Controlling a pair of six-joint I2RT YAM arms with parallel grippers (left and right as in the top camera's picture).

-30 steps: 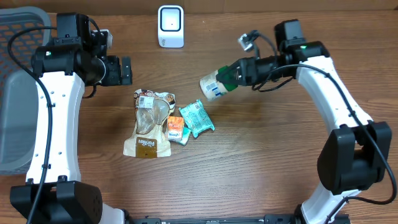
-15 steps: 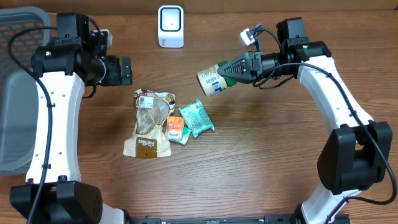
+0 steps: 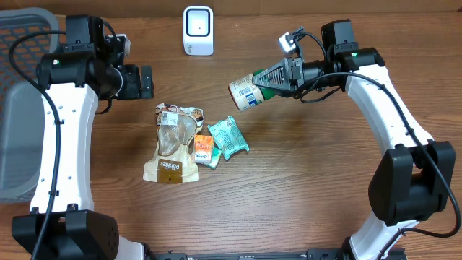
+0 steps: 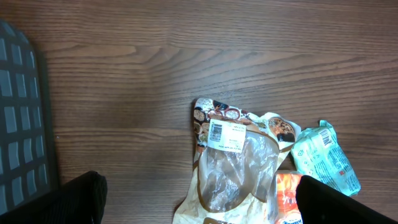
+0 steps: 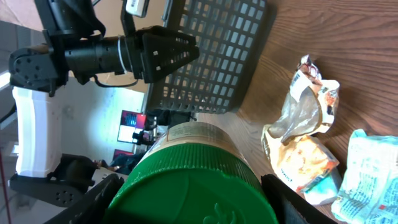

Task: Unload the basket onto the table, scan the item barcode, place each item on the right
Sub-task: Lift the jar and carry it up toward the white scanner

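Note:
My right gripper (image 3: 264, 84) is shut on the green cap (image 5: 198, 190) of a jar (image 3: 245, 94) with a pale printed label. It holds the jar on its side in the air, bottom pointing left, right of and below the white scanner (image 3: 198, 30) at the table's back edge. In the right wrist view the cap fills the space between my right gripper (image 5: 189, 202) fingers, one dark finger (image 5: 93, 202) on each side. My left gripper (image 3: 146, 81) is open and empty, up left of the item pile; in its wrist view my left gripper (image 4: 200, 190) hangs over the pouch.
A clear-windowed snack pouch (image 3: 173, 143), an orange packet (image 3: 204, 151) and a teal packet (image 3: 228, 136) lie together mid-table. The pouch (image 4: 235, 163) has a white barcode sticker. A dark mesh basket (image 3: 16, 108) stands at the left edge, also visible as the basket (image 5: 214, 56).
My right wrist has rolled and the jar has shifted slightly up and left toward the scanner. The left arm and the table items have not moved.

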